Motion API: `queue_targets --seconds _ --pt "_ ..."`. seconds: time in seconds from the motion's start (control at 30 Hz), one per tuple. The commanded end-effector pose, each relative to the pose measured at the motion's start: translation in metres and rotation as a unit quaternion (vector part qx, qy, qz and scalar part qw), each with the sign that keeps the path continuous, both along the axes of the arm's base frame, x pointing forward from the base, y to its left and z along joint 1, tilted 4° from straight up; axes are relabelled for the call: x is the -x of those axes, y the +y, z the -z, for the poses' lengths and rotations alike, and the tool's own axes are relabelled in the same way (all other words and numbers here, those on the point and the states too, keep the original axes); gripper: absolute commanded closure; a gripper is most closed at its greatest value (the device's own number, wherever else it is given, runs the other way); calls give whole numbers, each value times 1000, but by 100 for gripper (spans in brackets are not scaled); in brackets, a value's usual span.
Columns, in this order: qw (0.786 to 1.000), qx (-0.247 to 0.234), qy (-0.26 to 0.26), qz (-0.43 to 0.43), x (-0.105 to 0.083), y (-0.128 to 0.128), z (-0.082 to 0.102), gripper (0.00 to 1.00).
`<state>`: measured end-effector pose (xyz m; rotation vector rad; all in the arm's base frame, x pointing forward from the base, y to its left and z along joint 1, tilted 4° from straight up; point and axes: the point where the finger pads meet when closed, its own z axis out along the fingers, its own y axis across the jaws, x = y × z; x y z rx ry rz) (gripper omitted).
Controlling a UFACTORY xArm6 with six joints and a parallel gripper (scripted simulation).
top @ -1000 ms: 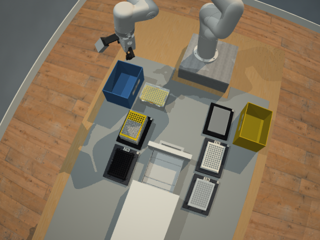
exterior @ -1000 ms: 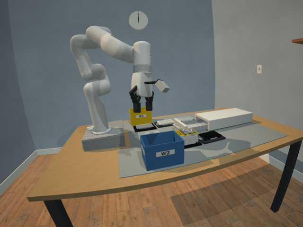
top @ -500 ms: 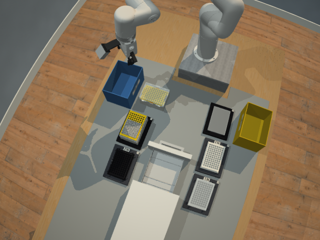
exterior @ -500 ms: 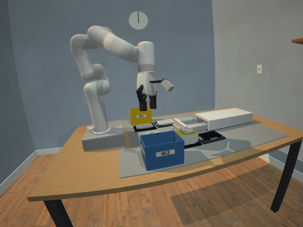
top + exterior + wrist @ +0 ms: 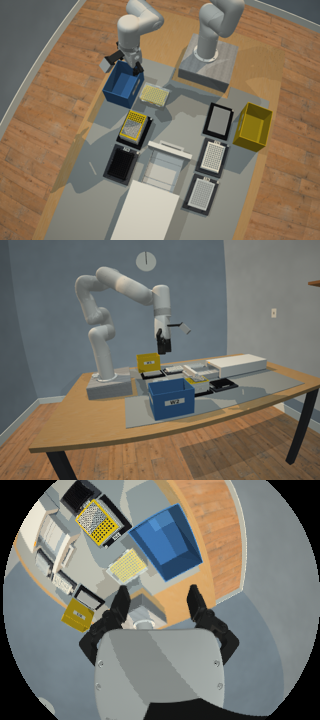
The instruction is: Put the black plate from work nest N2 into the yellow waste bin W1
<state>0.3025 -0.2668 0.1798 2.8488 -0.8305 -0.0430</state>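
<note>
The black plate (image 5: 120, 164) lies in its dark nest N2 at the bench's near left, beside the cooler's drawer; it also shows in the exterior view (image 5: 222, 383). The yellow bin W1 (image 5: 254, 126) stands upright and empty at the right edge of the grey mat, labelled in the exterior view (image 5: 148, 362). My gripper (image 5: 136, 68) (image 5: 163, 347) is open and empty. It hangs high above the bench, over the back edge of the blue bin, far from both the black plate and W1. The wrist view shows the spread fingers with nothing between them.
The blue bin W2 (image 5: 123, 83) stands below the gripper. A yellow-tinted lidded plate (image 5: 154, 95) lies beside it. The yellow tip box (image 5: 133, 126) sits behind N2. The cooler (image 5: 147, 211) has its drawer (image 5: 162, 167) pulled out. Two white plates (image 5: 213, 156) (image 5: 202, 193) and an empty nest (image 5: 218, 120) lie near W1.
</note>
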Motion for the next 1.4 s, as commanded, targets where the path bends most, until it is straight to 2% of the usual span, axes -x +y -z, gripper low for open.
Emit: queue_targets --seconds 0.0,0.2,0.27,0.63,0.77,1.03,1.1,1.3,1.37 --pt "1000 -1 -2 -8 -19 15 0 0" --pt "999 -11 -2 -45 -37 34 2 0" --pt "999 -11 -2 -45 -37 34 2 0" --pt "996 -21 -2 -81 -69 74 6 0" --pt "993 -32 -1 -117 -77 87 7 0" --pt "993 -32 -1 -117 -90 107 9 0" --pt "988 -40 1 -149 -94 116 10 0" --pt "987 -42 1 -153 -108 142 12 0" --pt "987 -42 1 -153 -108 142 12 0"
